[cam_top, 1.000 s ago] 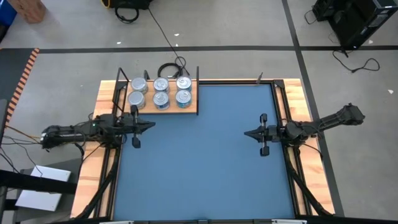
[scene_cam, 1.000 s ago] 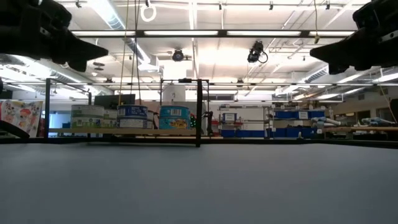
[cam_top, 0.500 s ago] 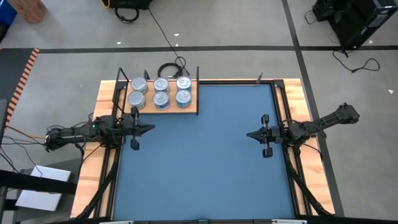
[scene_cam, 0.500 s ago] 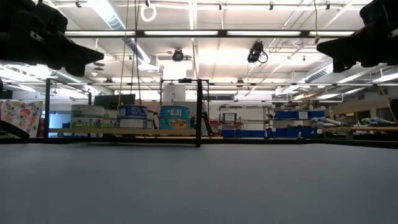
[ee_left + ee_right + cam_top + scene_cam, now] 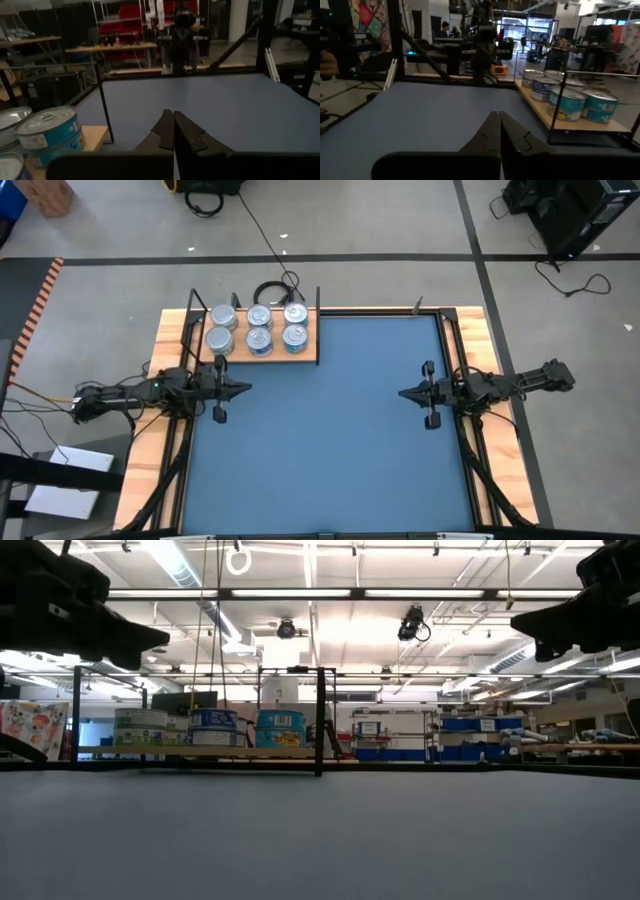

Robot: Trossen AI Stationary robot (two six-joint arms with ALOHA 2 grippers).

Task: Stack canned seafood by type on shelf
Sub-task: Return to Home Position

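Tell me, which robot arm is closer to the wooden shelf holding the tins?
Left. The left gripper hangs shut just off the front edge of the shelf, toward its left end; the right gripper sits far across the blue mat, on the opposite side.

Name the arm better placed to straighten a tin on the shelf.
Left. The left gripper hangs close by the shelf; the right gripper is across the blue mat, far from the tins. Both are shut, empty.

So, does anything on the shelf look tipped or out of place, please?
Nothing stands out: the cans sit upright in neat rows on the shelf; left end effector and right end effector hang shut, clear of it.
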